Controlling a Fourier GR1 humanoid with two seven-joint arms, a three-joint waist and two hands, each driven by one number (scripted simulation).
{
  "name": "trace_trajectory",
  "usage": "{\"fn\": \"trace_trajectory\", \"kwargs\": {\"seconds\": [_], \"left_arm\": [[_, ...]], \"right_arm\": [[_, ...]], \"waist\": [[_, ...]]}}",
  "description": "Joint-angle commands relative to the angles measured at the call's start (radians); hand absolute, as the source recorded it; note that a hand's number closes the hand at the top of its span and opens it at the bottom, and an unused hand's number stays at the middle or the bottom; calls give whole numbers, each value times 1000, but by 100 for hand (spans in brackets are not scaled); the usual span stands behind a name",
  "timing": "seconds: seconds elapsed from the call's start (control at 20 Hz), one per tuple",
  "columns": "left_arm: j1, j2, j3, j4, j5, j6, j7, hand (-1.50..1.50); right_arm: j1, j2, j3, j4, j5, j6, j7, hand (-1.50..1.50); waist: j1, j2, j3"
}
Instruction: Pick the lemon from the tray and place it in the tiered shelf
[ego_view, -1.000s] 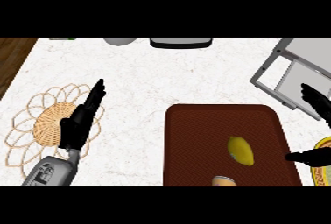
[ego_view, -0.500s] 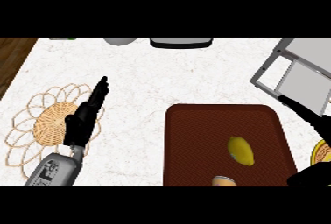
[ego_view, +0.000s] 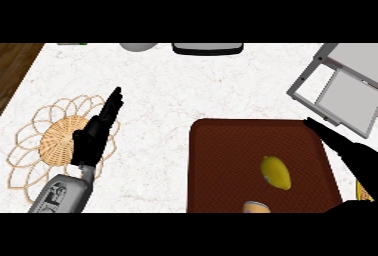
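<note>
White marble-patterned bench (ego_view: 221, 90) fills the head view, with a strip of brown wood (ego_view: 15, 65) showing past its far left corner. At the view's right edge the right robot hand (ego_view: 358, 157) comes in released. Its fingers (ego_view: 328, 132) are stretched straight and point toward the far left, with the tips over the far right corner of the tray (ego_view: 221, 165). It holds nothing, and I cannot tell whether the fingertips touch the tray's rim. The left robot hand (ego_view: 92, 142) is released too, its fingers straight and close together, pointing away and slightly to the right. It lies over the right side of a woven mat (ego_view: 52, 145) with a looped border, grasping nothing, well apart from the tray.

On the dark brown tray the lemon (ego_view: 275, 172) lies in the right half, toward the near side and clear of the rim. Its long axis lies flat and runs from far-left to near-right, closer to the view's up-down line than to across, with one narrow end toward the tray's far side and the other toward its near right corner. The lemon is near the right robot hand, on that hand's left, and apart from it.

Nearer than the lemon, at the tray's near edge, a tan rounded thing (ego_view: 255, 206) is cut off by the view. The tiered shelf (ego_view: 336, 95), a grey frame with pale panels, stands askew at the bench's far right, just beyond the right fingertips. A grey rounded object (ego_view: 139, 46) and a dark-rimmed item (ego_view: 208, 48) sit at the far edge.
</note>
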Motion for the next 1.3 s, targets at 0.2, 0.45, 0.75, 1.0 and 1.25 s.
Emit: {"fn": "trace_trajectory", "kwargs": {"seconds": [0.2, 0.45, 0.75, 1.0, 1.25], "left_arm": [[32, -21, 53, -4, -23, -60, -27, 0], [36, -88, 29, -41, -93, -34, 22, 0], [74, -52, 115, -58, -76, -102, 7, 0], [93, -82, 112, -105, -114, -110, 34, 0], [42, -110, 120, -72, -136, -123, 59, 0]], "right_arm": [[64, 151, 29, -54, 210, 1, 43, -150], [57, 218, -10, -70, 214, 97, 73, -150], [43, 317, 8, -68, 282, 150, 118, -150], [10, 356, -48, 19, 336, 194, 61, -150], [130, 399, 1, -66, 428, 181, 58, -150]], "waist": [[0, 0, 1], [1, 0, 1], [3, 0, 1], [4, 1, 1], [-1, 0, 1]]}}
